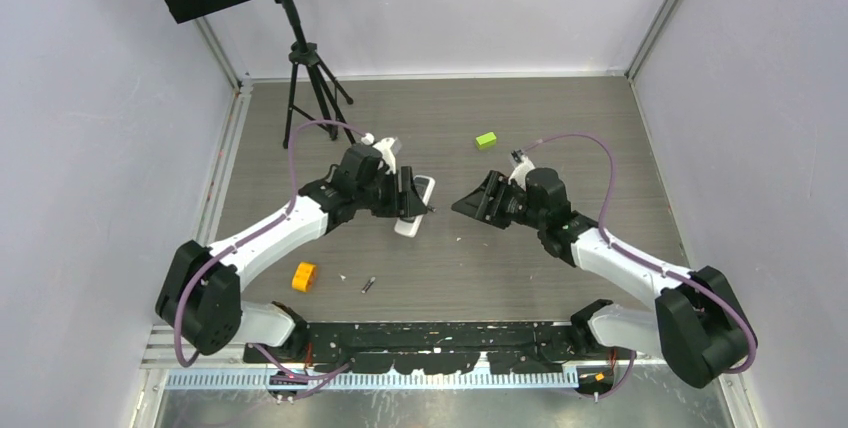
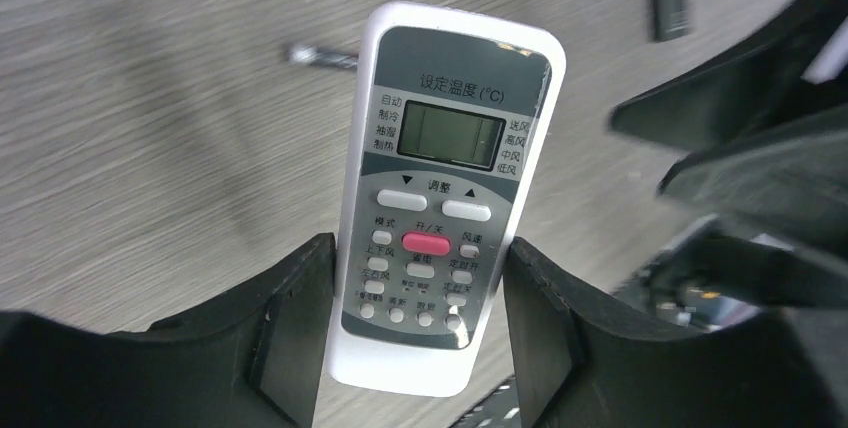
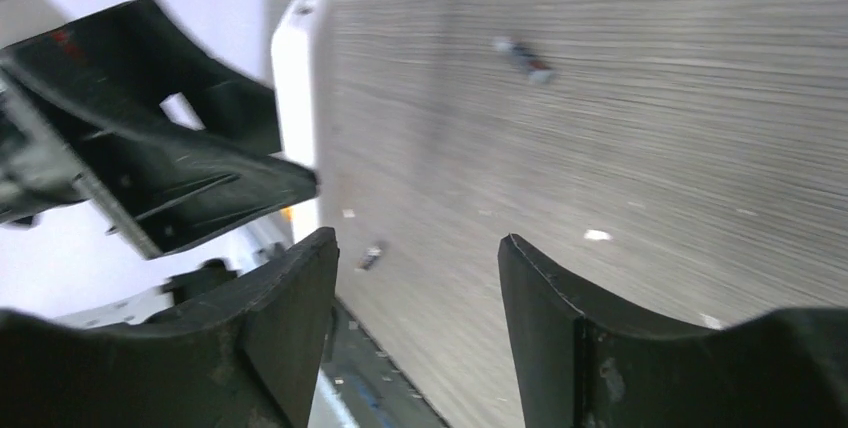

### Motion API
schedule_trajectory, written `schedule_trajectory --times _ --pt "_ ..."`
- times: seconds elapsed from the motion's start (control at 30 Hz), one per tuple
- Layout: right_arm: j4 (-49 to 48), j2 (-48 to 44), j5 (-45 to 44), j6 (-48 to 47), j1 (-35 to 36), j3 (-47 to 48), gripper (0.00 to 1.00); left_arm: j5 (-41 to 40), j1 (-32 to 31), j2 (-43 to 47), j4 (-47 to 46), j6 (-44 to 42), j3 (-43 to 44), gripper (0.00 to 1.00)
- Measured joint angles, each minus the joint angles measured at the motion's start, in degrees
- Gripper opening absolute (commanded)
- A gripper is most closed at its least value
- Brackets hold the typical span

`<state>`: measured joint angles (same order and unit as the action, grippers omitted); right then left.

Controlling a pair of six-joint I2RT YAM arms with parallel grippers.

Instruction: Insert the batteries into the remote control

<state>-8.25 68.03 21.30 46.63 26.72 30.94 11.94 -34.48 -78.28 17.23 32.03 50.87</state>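
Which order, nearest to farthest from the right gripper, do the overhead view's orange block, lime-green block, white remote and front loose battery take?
From the right gripper:
1. white remote, just to its left
2. lime-green block, toward the back
3. battery, front centre
4. orange block, front left

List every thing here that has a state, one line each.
remote, clamped by its sides, button face showing
left gripper, shut on remote
right gripper, open, empty
battery, lying loose on table, not loaded
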Motion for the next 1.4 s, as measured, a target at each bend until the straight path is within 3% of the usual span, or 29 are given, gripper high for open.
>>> schedule_trajectory --times 0.27,0.37,0.67,0.73,0.97,1.17,1.27,1.4 --pt "-20.1 -3.1 1.0 8.4 7.4 -2.1 0.73 9.4 1.9 3.7 -11.7 13.0 -0.2 0.37" --pt "-24.3 -2.1 1.0 10.0 8.9 -2.1 0.78 12.9 3.2 4.1 -16.6 17.7 -0.7 0.36" --pt "-32.3 2.1 1.1 14.0 10.5 -2.5 0.77 21.3 4.3 4.0 -30.2 29.7 -3.7 0.36" --pt "-34.0 2.5 1.2 14.8 10.5 -2.5 0.71 22.8 4.3 3.7 -33.5 32.0 -4.4 0.36" --pt "-42.4 6.8 3.1 19.4 10.5 -2.4 0.32 25.1 5.0 2.4 -41.0 36.9 -6.4 0.41" --pt "-44.7 9.2 3.7 19.9 10.5 -2.1 0.2 24.9 5.6 2.4 -40.5 35.8 -6.8 0.8" --pt "-37.6 8.9 3.2 14.9 12.0 0.0 0.19 23.2 5.2 4.2 -35.0 30.8 -5.9 0.87" --pt "-17.4 6.4 -3.4 1.3 18.1 7.2 0.19 17.7 4.9 6.9 -23.6 22.6 -3.0 0.88"
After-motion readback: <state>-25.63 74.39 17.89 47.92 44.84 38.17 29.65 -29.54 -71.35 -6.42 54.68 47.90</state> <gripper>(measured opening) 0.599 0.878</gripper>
